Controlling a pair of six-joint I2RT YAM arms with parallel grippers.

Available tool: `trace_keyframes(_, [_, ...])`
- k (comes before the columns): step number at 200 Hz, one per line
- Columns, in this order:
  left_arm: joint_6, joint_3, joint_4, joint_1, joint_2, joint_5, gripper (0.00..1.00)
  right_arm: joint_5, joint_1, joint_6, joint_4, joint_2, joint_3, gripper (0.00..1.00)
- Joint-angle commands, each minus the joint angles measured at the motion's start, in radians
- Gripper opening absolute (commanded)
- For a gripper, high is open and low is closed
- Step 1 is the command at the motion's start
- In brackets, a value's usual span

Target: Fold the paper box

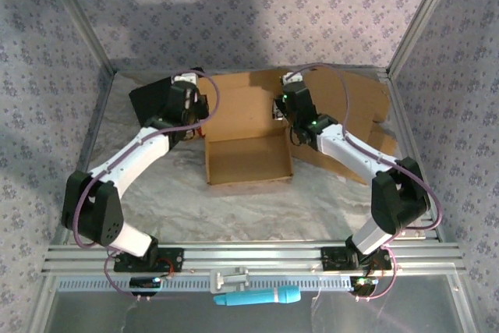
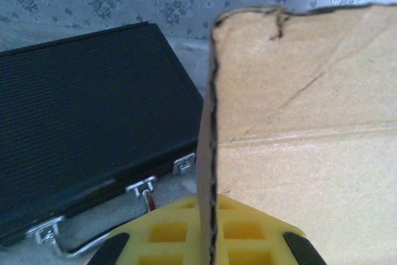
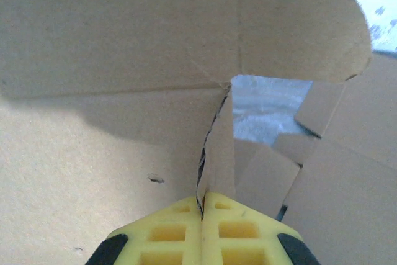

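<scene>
A brown cardboard box (image 1: 247, 157) sits mid-table, its front part folded into an open tray and its lid panel (image 1: 243, 107) lying back. My left gripper (image 1: 196, 112) is at the box's back-left corner, shut on the upright left wall (image 2: 208, 153), whose edge runs between the yellow fingers (image 2: 167, 231). At the back-right corner my right gripper (image 1: 290, 117) is shut on the right wall's edge (image 3: 217, 153), pinched between yellow fingers (image 3: 236, 231). Above it a rounded flap (image 3: 186, 23) hangs over.
A black case (image 1: 152, 99) with metal latches (image 2: 144, 185) lies at the back left, just beside the left gripper. More flat cardboard (image 1: 355, 107) lies at the back right. Patterned walls enclose the table. A teal tool (image 1: 257, 297) rests on the near rail.
</scene>
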Motion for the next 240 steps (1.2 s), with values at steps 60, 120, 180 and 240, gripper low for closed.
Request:
trace_keyframes(60, [0.06, -0.189, 0.578, -0.043, 0.021, 0.002, 0.04, -0.054, 0.05, -0.021, 0.302, -0.058, -0.207, 0.1])
trace_keyframes(120, [0.186, -0.266, 0.656, -0.155, 0.032, -0.078, 0.06, -0.089, 0.043, -0.015, 0.324, -0.171, -0.373, 0.23])
trace_keyframes(180, [0.201, -0.409, 0.764, -0.213, 0.028, -0.158, 0.08, -0.247, 0.041, 0.068, 0.0, -0.337, -0.341, 0.43])
trace_keyframes(240, [0.258, -0.385, 0.77, -0.264, 0.041, -0.213, 0.07, -0.221, 0.036, 0.22, -0.378, -0.633, -0.291, 0.72])
